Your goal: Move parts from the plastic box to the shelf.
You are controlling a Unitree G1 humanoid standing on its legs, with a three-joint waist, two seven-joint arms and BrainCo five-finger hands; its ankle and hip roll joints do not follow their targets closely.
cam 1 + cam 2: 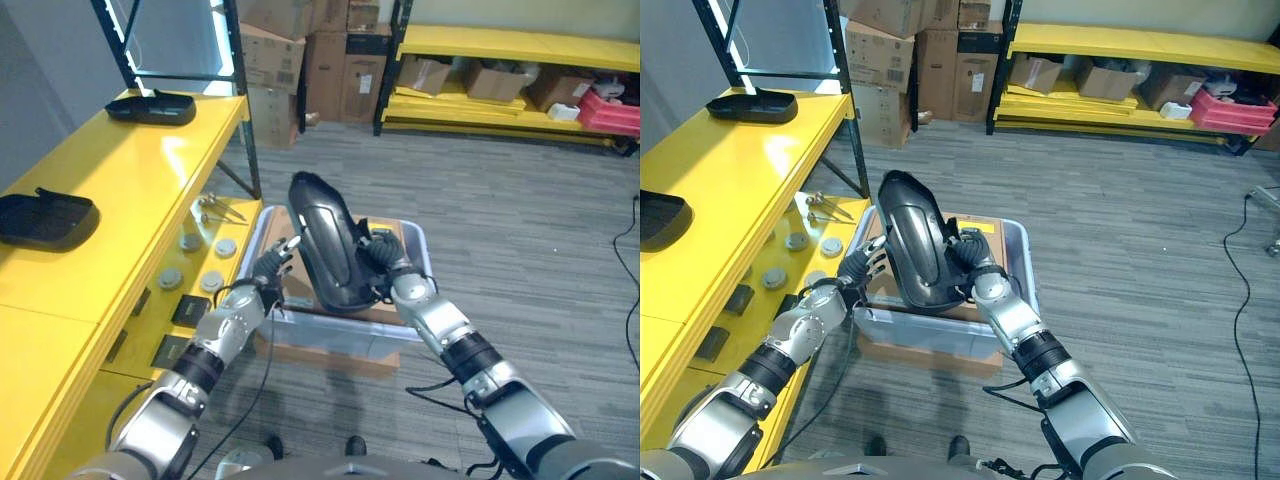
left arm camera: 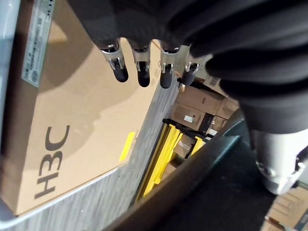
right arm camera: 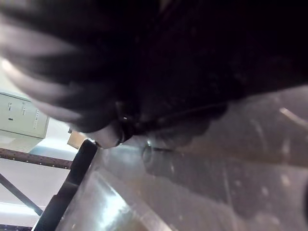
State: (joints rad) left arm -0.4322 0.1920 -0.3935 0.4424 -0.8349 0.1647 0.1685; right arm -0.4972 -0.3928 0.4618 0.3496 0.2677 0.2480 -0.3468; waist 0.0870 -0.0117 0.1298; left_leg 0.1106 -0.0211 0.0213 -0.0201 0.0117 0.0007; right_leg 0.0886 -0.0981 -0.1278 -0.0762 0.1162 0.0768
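Observation:
A long black moulded part (image 1: 328, 245) stands tilted on end over the clear plastic box (image 1: 418, 243), which holds a brown carton (image 2: 82, 120). My right hand (image 1: 381, 257) is shut on the part's right edge, fingers curled round it. My left hand (image 1: 272, 265) is open just left of the part, over the box's left rim, and whether it touches the part is unclear. Its straight fingers (image 2: 139, 72) hover over the carton in the left wrist view. Two more black parts (image 1: 150, 107) (image 1: 45, 220) lie on the yellow shelf (image 1: 130, 180) to my left.
Round metal discs (image 1: 190, 262) and small tools (image 1: 220, 208) lie on the shelf's lower ledge beside the box. Cardboard boxes (image 1: 300, 50) are stacked at the back. A far yellow rack (image 1: 520, 45) holds boxes and a pink crate (image 1: 610, 110). Grey carpet lies to the right.

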